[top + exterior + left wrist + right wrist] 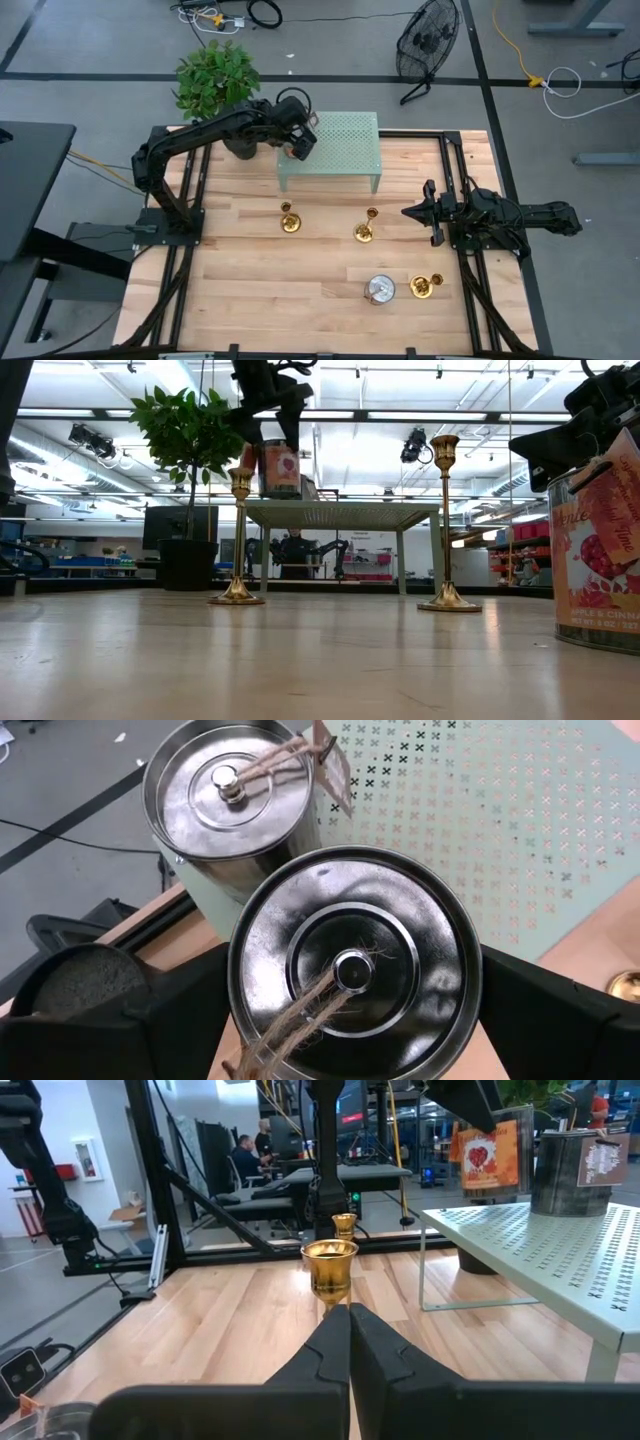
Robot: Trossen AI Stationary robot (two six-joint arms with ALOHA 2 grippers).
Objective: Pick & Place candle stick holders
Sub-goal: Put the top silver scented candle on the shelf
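Currently my left gripper (297,147) is raised over the far-left corner of the pale green perforated shelf (345,140) at the back of the desk (300,290). Its fingers (560,1020) are closed against the sides of a silver-lidded tin (352,965) — the lid fills the left wrist view, with a twine tie lying across it. A second tin (228,785) stands on the shelf corner just beyond the held one.

My right gripper (412,213) hovers at the right side of the desk, pointing toward the centre. Its fingers (325,1350) are pressed together and hold nothing.

Three candle stick holders are on the desk, none of them on the shelf:
- left candle stick holder (290,220) — upright in front of the shelf's left leg.
- middle candle stick holder (365,230) — upright, near the tip of my right gripper and directly ahead of it in the right wrist view (330,1270).
- near candle stick holder (425,286) — toward the front right of the desk, just beside a third tin (379,290).

A potted plant (215,80) stands at the back left, beside the shelf.
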